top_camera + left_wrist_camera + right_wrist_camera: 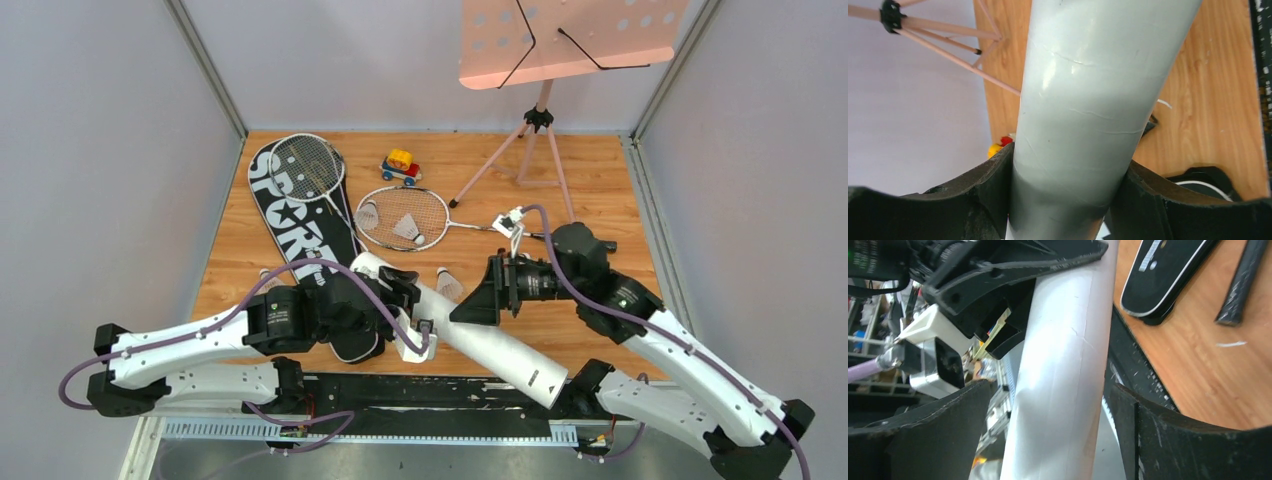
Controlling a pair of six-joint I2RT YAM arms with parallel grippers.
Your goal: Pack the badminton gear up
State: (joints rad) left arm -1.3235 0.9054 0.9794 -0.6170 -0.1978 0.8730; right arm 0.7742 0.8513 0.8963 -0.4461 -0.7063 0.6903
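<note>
Early on, nothing packed. Left gripper (406,297) clamped on tube (500,350); right gripper (478,298) apart, straddling it (mid-frame). Shuttlecocks (405,227), rackets (305,168) lie out, upper centre — bag (300,240) unpacked.

Long black bag (288,222) with white SPORT lettering; plain white cylindrical tube (480,338); pink perforated music stand (570,40); orange wood-grain counter (600,170).

The black bag (300,238) is partly hidden under the left arm (190,345); the music stand (570,40) is cropped.
</note>
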